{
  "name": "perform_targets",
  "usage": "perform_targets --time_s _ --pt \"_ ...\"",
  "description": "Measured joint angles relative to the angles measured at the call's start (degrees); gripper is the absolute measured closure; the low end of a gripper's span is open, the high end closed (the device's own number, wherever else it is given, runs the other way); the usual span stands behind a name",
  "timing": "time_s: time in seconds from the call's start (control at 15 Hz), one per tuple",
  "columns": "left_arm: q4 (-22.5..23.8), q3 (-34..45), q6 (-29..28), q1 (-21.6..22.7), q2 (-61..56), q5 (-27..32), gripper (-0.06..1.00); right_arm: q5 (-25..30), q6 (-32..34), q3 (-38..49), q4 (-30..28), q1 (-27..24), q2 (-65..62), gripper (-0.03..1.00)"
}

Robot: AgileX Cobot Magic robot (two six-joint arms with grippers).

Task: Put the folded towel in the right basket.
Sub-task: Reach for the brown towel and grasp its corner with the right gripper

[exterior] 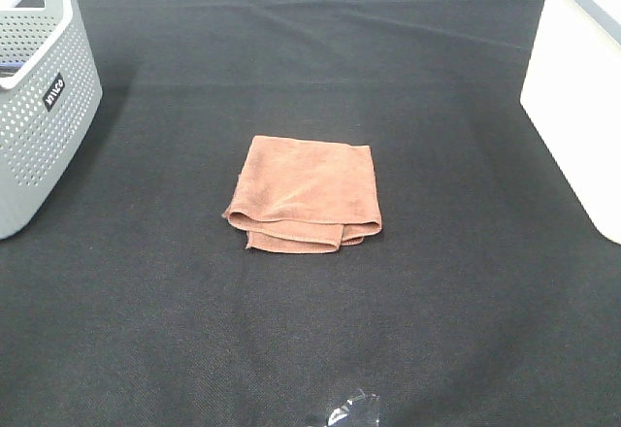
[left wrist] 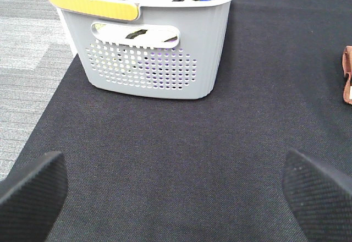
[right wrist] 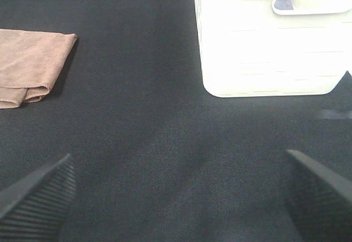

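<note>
One marking is visible: a small black label (exterior: 52, 91) with white capital letters. It is fixed to the perforated side wall of the grey basket (exterior: 29, 170), at the left of the exterior high view (the letters run at a slant). They are too small to read with certainty.
</note>
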Motion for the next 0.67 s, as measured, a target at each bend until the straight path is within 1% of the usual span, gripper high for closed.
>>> perform_targets --time_s 0.4,0.67 --pt "-0.2 0.0 0.6 0.0 0.0 0.0 -0.05 0.0 0.0 0.0 0.0 0.0 0.0 0.0" --pt "-3.1 0.0 4.7 0.0 0.0 0.0 -0.05 0.0 0.0 0.0 0.0 0.0 0.0 0.0"
